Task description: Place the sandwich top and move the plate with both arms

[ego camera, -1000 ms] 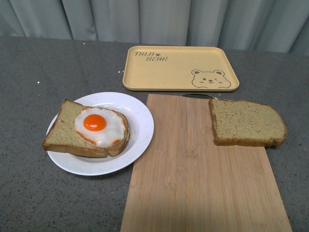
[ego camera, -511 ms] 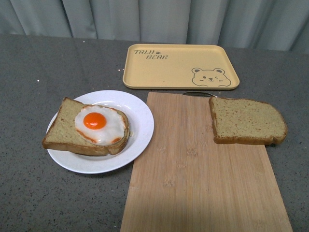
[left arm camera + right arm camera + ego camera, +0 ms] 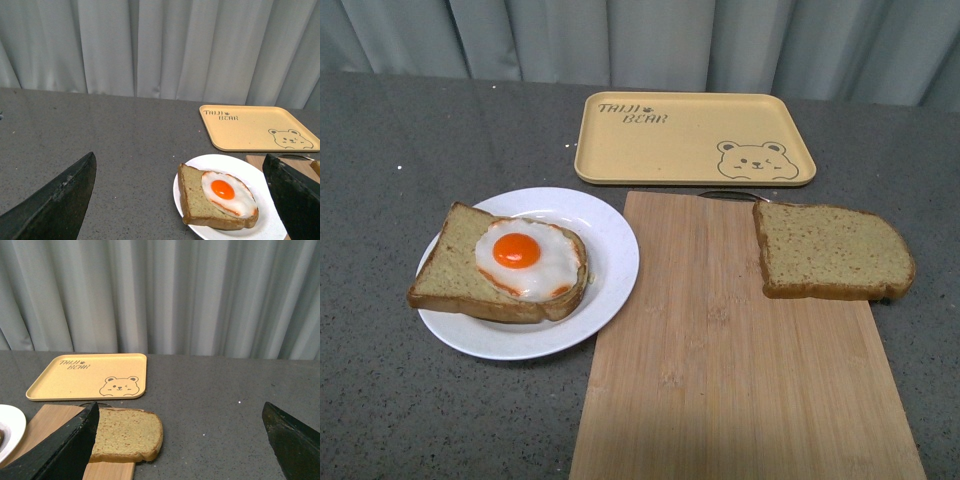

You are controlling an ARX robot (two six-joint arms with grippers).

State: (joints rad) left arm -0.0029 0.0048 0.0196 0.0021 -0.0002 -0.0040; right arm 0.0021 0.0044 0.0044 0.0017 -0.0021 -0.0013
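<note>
The sandwich top [image 3: 830,252], a plain tan slice, lies flat at the far right corner of a wooden board [image 3: 740,370], overhanging its right edge. The white plate [image 3: 610,250] sits left of the board and holds a bread slice topped with a fried egg [image 3: 520,262]. Neither arm shows in the front view. My left gripper [image 3: 179,165] is open above the table, short of the plate [image 3: 225,161] and the egg slice [image 3: 220,195]. My right gripper [image 3: 180,407] is open and empty, with the sandwich top [image 3: 127,435] beside its one finger [image 3: 65,450].
A yellow bear-printed tray [image 3: 690,135] lies behind the board, near the curtain. A dark thin object [image 3: 730,195] peeks out at the board's far edge. Grey tabletop [image 3: 400,400] surrounds the plate and board.
</note>
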